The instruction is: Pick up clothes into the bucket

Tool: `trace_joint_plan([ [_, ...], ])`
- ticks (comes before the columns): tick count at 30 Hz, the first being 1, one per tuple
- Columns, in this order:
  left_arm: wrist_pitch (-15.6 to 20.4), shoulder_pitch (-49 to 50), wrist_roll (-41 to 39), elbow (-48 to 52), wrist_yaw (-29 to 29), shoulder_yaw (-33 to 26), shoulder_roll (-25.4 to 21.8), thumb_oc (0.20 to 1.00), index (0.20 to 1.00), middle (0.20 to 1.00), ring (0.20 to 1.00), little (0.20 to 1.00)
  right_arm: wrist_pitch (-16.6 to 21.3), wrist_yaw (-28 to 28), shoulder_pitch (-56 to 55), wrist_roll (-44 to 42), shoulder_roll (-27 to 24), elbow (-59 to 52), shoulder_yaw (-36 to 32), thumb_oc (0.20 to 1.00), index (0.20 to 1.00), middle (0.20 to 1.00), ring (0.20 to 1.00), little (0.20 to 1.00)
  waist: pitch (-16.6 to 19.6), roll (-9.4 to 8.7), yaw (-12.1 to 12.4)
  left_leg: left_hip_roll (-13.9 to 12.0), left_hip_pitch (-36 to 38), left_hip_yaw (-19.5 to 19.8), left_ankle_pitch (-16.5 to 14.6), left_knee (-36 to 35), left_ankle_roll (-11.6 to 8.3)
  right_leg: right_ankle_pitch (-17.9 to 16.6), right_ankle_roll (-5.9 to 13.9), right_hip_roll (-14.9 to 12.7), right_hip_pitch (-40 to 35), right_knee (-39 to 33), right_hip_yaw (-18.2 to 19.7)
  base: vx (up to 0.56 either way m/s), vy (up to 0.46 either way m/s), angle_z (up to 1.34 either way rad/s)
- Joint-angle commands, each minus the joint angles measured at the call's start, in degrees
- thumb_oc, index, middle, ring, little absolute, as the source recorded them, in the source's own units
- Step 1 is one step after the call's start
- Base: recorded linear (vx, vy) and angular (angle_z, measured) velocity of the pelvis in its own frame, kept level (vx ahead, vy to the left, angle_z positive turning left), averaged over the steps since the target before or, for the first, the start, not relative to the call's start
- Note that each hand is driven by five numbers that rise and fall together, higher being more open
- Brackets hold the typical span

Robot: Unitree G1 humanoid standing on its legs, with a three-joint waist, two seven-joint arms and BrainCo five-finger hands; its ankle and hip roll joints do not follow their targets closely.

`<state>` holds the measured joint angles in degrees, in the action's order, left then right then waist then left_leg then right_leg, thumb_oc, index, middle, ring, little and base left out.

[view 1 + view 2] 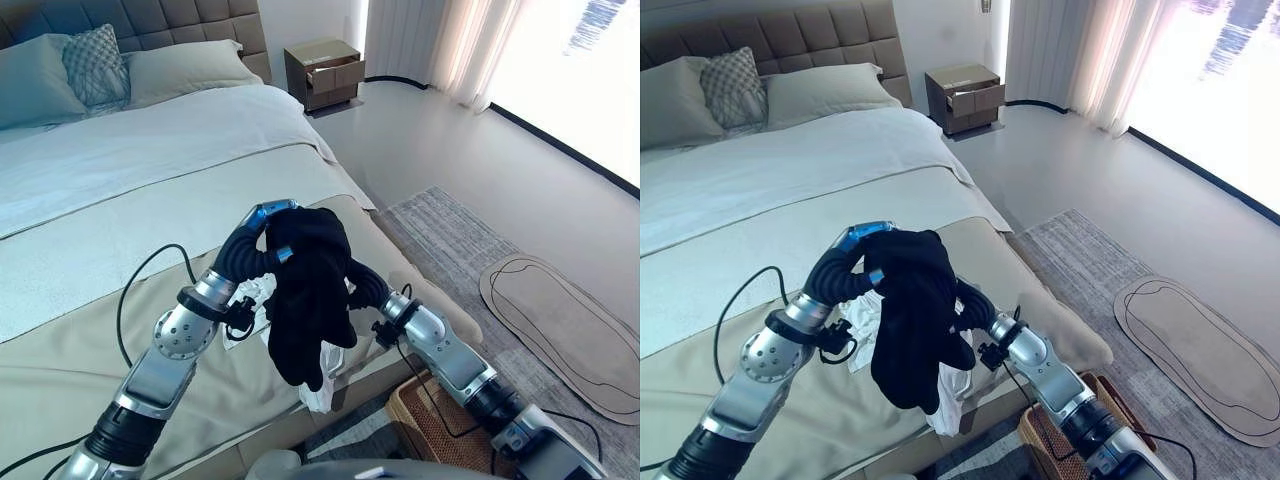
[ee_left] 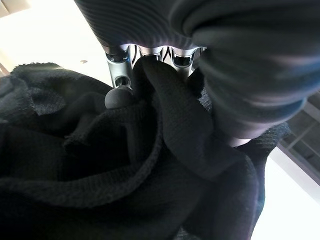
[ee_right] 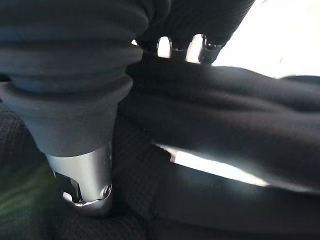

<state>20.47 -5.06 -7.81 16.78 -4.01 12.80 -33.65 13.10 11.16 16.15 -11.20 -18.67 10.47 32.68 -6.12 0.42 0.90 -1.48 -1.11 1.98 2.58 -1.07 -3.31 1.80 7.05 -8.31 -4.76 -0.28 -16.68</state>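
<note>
**Black garment raised over the bed's foot edge**

Where the bed (image 1: 120, 250) meets its foot edge, a black garment (image 1: 305, 300) hangs above the tan cover, bunched at its upper end and trailing down past the mattress edge.

- Left hand (image 1: 262, 222): raised over the foot edge, at the upper end of the black garment. In the left wrist view its fingers (image 2: 120, 95) are curled down into the dark knit, clamped on a fold.
- Right hand (image 3: 90, 180): tucked behind the hanging cloth near the same edge. In the right wrist view black cloth lies across and around it; whether its fingers are closed on the cloth cannot be told.
- White cloth (image 1: 950, 395): showing below and behind the black garment, at the foot edge.
- Woven basket (image 1: 430, 425): on the floor just beside the bed's foot corner, under the right arm.
- Grey rug (image 1: 470, 240): on the floor beside the bed.
- Bedside cabinet (image 1: 325, 72): near the head of the bed, drawer partly open.
</note>
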Motion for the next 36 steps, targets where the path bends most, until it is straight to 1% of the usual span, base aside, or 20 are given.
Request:
trace_joint_plan([
  [1,2.6,-4.4,-3.2,5.2,0.6,0.3,0.6,0.2,0.2,0.2,0.2,0.2,1.5,1.1,6.0,-4.9,4.0,-0.2,2.8,0.551,0.551,0.551,0.551,0.551,1.6,-2.7,0.7,-2.0,0.7,-2.5,-3.8,2.2,-0.06,-5.8,1.87,-3.0,3.0,-2.1,3.0,0.0,0.0,0.0],
  [2,2.6,-4.5,-3.0,5.0,0.7,0.5,0.6,0.2,0.2,0.2,0.2,0.2,1.4,1.3,5.9,-5.7,4.2,-0.3,2.9,0.263,0.263,0.263,0.263,0.263,1.7,-2.7,0.6,-2.0,0.7,-2.5,-3.8,2.1,-0.08,-5.8,1.87,-3.0,3.0,-2.1,2.9,0.0,0.0,0.0],
  [3,2.6,-4.6,-2.7,4.8,0.8,0.6,0.7,0.2,0.2,0.2,0.2,0.2,1.3,1.5,5.7,-7.1,4.4,-0.1,2.8,0.2,0.2,0.2,0.2,0.2,1.7,-2.69,0.6,-2.0,0.8,-2.5,-3.8,2.1,-0.08,-5.7,1.85,-3.0,2.9,-2.1,2.8,0.0,0.0,0.0],
  [8,2.8,-3.8,-1.8,4.3,1.0,0.2,0.3,0.2,0.2,0.2,0.2,0.2,1.0,2.6,4.4,-11.3,4.4,0.5,2.2,0.2,0.2,0.2,0.2,0.2,1.8,-2.63,0.7,-2.1,1.0,-2.4,-3.9,2.2,-0.15,-5.5,1.81,-3.0,2.7,-2.0,2.8,0.0,0.0,0.0],
  [13,3.0,-3.2,-1.4,3.6,0.6,0.0,0.5,0.2,0.2,0.2,0.2,0.2,1.0,3.0,3.3,-11.8,3.8,1.2,1.4,0.2,0.2,0.2,0.2,0.2,1.8,-2.6,0.7,-2.2,1.3,-2.4,-4.0,2.2,-0.21,-5.5,1.84,-3.0,2.4,-2.1,2.7,0.0,0.0,0.0],
  [15,3.0,-2.7,-0.4,2.8,0.8,-0.2,0.7,0.2,0.2,0.2,0.2,0.2,1.1,2.9,2.4,-12.0,3.5,1.8,0.6,0.2,0.2,0.2,0.2,0.2,1.9,-2.64,0.7,-2.2,1.4,-2.5,-4.1,2.2,-0.22,-5.4,1.87,-3.0,2.3,-2.0,2.6,0.0,0.0,0.0],
  [20,3.0,-1.4,0.5,2.0,1.3,-1.0,1.0,0.2,0.2,0.2,0.2,0.2,1.2,3.0,-0.6,-15.5,3.5,2.8,-1.9,0.2,0.2,0.2,0.2,0.2,2.0,-2.61,0.5,-2.3,1.5,-2.6,-4.1,2.2,-0.27,-5.3,1.85,-2.8,2.1,-2.0,2.5,0.0,0.0,0.0],
  [23,3.1,0.7,0.5,1.1,1.6,-2.6,1.6,0.2,0.2,0.2,0.2,0.2,1.1,2.8,-3.9,-20.0,4.1,4.3,-5.1,0.2,0.2,0.2,0.2,0.2,2.0,-2.54,0.3,-2.3,1.7,-2.6,-4.0,2.0,-0.29,-5.3,1.88,-2.9,2.0,-2.1,2.4,0.0,0.0,0.0],
  [24,3.0,1.3,0.5,0.2,1.9,-3.0,2.2,0.2,0.2,0.2,0.2,0.2,1.7,2.3,-4.7,-20.6,4.5,3.1,-5.1,0.2,0.2,0.2,0.2,0.2,2.0,-2.56,0.1,-2.3,1.7,-2.7,-4.1,2.0,-0.3,-5.3,1.9,-2.9,2.1,-2.0,2.4,0.0,0.0,0.0],
  [25,2.7,1.5,0.6,-0.3,2.2,-3.7,2.5,0.373,0.373,0.373,0.373,0.373,1.5,2.4,-6.4,-21.3,4.5,2.1,-5.8,0.2,0.2,0.2,0.2,0.2,2.0,-2.52,-0.1,-2.3,1.7,-2.8,-4.1,2.0,-0.28,-5.3,1.9,-2.9,2.1,-2.0,2.5,0.0,0.0,0.0],
  [26,2.7,1.5,0.6,-0.3,2.2,-3.6,2.5,0.511,0.511,0.511,0.511,0.511,1.4,2.4,-6.6,-21.3,4.4,2.0,-5.9,0.2,0.2,0.2,0.2,0.2,2.0,-2.5,-0.1,-2.3,1.7,-2.8,-4.1,2.0,-0.28,-5.3,1.9,-2.9,2.1,-2.0,2.5,0.0,0.0,0.0],
  [27,2.3,2.1,0.5,-1.0,2.7,-4.4,2.9,1.0,1.0,1.0,1.0,1.0,0.9,2.0,-7.5,-22.4,4.2,0.8,-7.1,0.2,0.2,0.2,0.2,0.2,2.0,-2.54,-0.4,-2.3,1.7,-2.9,-4.1,2.0,-0.26,-5.3,1.88,-2.9,2.2,-2.0,2.5,0.0,0.0,0.0],
  [28,2.4,3.6,-0.9,-1.5,2.5,-4.8,3.3,1.0,1.0,1.0,1.0,1.0,2.6,-0.1,-6.8,-19.5,3.0,1.9,-9.5,0.2,0.2,0.2,0.2,0.2,2.0,-2.46,-0.2,-2.2,1.6,-2.8,-4.1,2.0,-0.17,-5.3,1.88,-2.9,2.3,-2.0,2.5,0.0,0.0,0.0],
  [29,2.5,4.7,-2.8,-1.1,1.8,-5.8,3.6,1.0,1.0,1.0,1.0,1.0,1.3,3.3,-7.0,-28.9,5.2,1.4,-11.8,0.2,0.2,0.2,0.2,0.2,1.8,-2.48,0.1,-2.3,1.6,-2.7,-4.2,2.1,-0.2,-5.4,1.86,-2.9,2.2,-2.0,2.4,0.0,0.0,0.0],
  [30,2.8,5.6,-3.4,-1.7,2.1,-6.8,4.3,1.0,1.0,1.0,1.0,1.0,2.9,2.8,-8.4,-29.2,4.7,-0.3,-13.3,0.2,0.2,0.2,0.2,0.2,1.7,-2.57,0.0,-2.2,1.4,-2.7,-4.1,2.2,-0.21,-5.4,1.89,-2.9,2.4,-2.0,2.5,0.0,0.0,0.0],
  [33,3.2,7.3,-4.9,-5.3,2.8,-7.8,6.2,1.0,1.0,1.0,1.0,1.0,4.8,1.5,-11.1,-32.1,5.2,1.2,-18.2,0.2,0.2,0.2,0.2,0.2,1.9,-2.58,-0.3,-2.2,1.4,-2.7,-4.2,2.2,-0.14,-5.4,1.87,-3.0,2.5,-1.9,2.4,0.0,0.0,0.0],
  [35,3.0,8.5,-4.3,-7.0,3.4,-8.8,6.4,1.0,1.0,1.0,1.0,1.0,5.3,0.6,-12.8,-31.6,4.5,-0.2,-20.5,0.2,0.2,0.2,0.2,0.2,1.9,-2.72,-0.5,-2.2,1.3,-2.7,-4.2,2.3,-0.14,-5.3,1.85,-3.0,2.5,-1.8,2.5,0.0,0.0,0.0],
  [36,3.0,8.5,-4.3,-7.0,3.4,-8.8,6.4,1.0,1.0,1.0,1.0,1.0,5.2,0.6,-13.0,-31.6,4.4,-0.3,-20.5,0.2,0.2,0.2,0.2,0.2,2.0,-2.69,-0.4,-2.2,1.3,-2.7,-4.3,2.3,-0.14,-5.3,1.85,-3.0,2.5,-1.8,2.5,0.0,0.0,0.0],
])
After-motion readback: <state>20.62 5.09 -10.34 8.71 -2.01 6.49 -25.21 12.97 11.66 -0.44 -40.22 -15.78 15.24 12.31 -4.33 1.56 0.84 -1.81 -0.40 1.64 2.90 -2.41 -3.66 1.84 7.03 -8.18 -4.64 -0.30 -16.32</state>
